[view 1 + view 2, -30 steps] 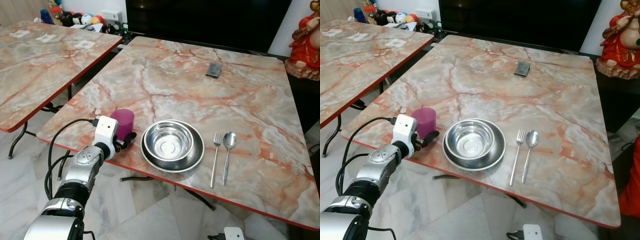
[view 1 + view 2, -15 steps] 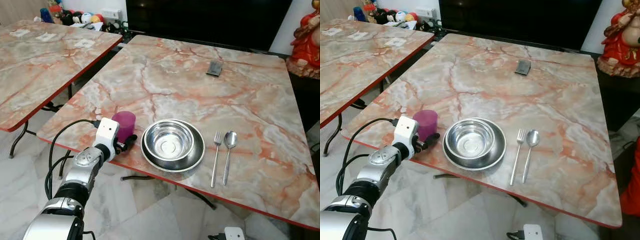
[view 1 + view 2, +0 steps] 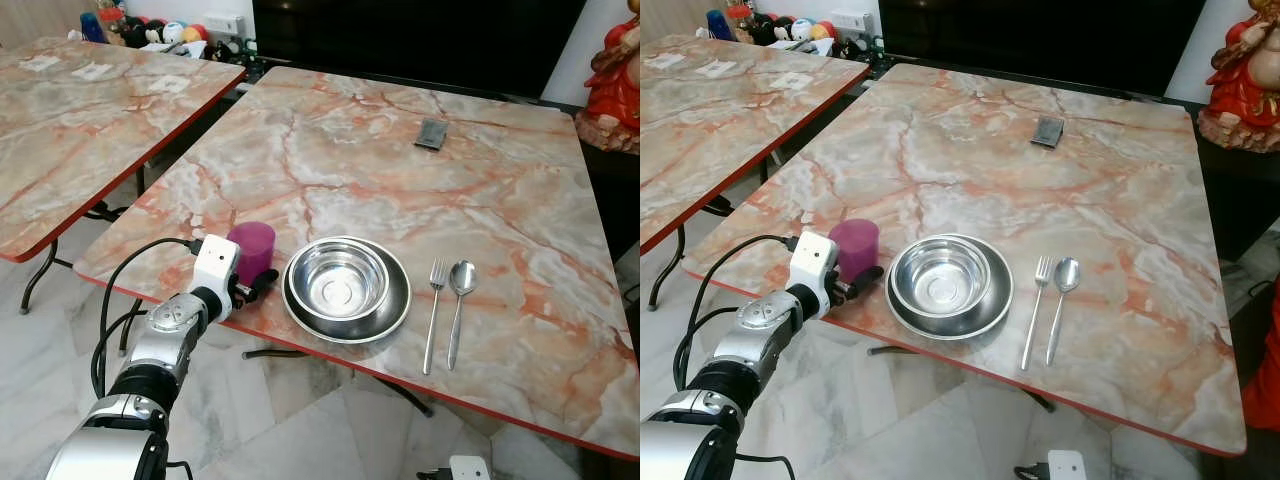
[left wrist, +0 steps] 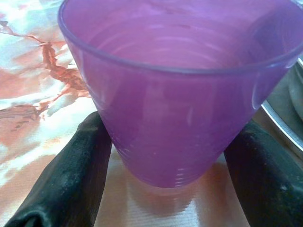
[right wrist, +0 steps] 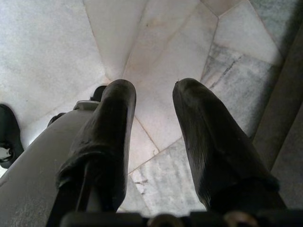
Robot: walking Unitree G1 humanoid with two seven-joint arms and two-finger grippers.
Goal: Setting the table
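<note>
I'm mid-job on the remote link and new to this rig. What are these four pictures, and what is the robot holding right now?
It is a humanoid robot with two silver arms, each ending in two black jaws. The two wide pictures come from its head camera, looking down at a marble table. The close-ups come from cameras on each wrist.

On the table near the front edge stand a purple cup, a steel bowl sitting in a steel plate, then a fork and a spoon. A small dark object lies farther back.

The left gripper has its jaws on either side of the cup, which stands on the table. The right gripper hangs open above the floor.
</note>
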